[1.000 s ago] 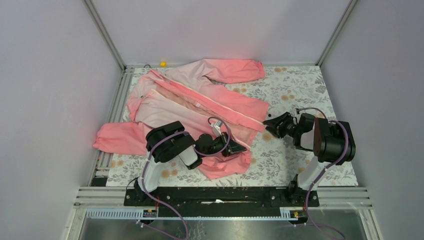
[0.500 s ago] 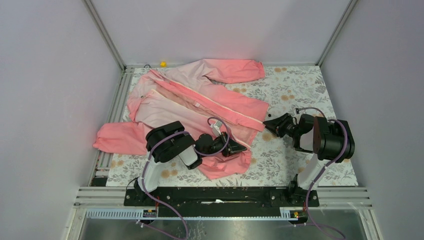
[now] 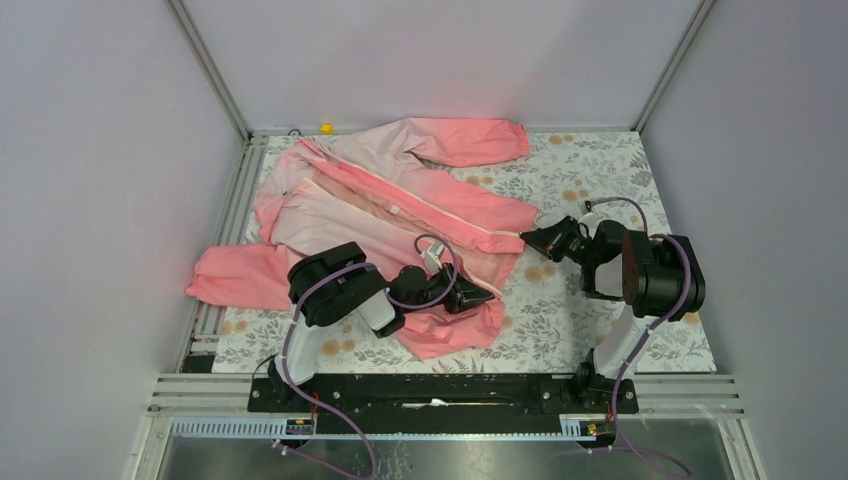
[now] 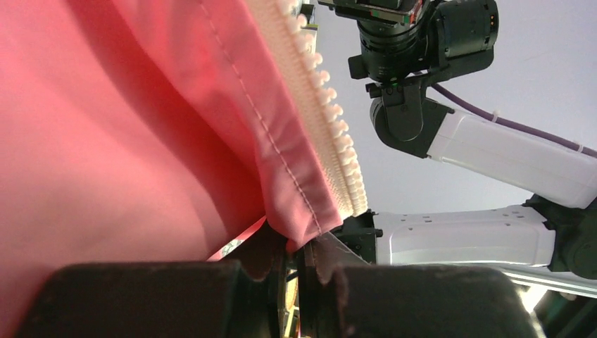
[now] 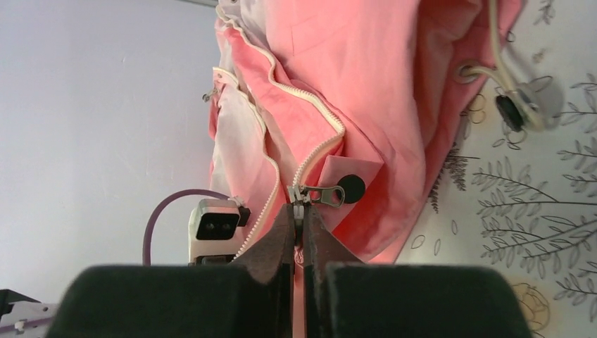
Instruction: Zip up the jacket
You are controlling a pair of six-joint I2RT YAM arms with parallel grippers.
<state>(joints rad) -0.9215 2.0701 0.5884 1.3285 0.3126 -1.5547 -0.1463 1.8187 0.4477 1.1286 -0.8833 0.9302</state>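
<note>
The jacket (image 3: 400, 215) is spread open on the left and middle of the counter (image 3: 600, 170), with its pale collar toward the far left corner and its coral hem toward the near right. The left gripper (image 3: 478, 296) is clamped on a hem corner beside the zipper teeth (image 4: 331, 134), and fabric can be seen pinched between its fingers. The right gripper (image 3: 532, 240) is pressed together at the slider (image 5: 299, 195), at the hem end of one row of teeth. Whether metal or tape is actually caught cannot be told. Above the slider the rows lie apart, so the step in hand is judged to be taking hold of the slider at the hem, with the closing run not yet made. A straight draw toward the collar is called for only after the two zipper ends are brought together and the free end is put into the slider, with the hem anchored and the rumpled fabric kept taut. The dark-tipped pull (image 5: 331, 193) lies to one side. The counter is covered in a floral print and enclosed by plain grey walls and aluminium posts; a small yellow object (image 3: 326, 128) sits at the back edge.
</note>
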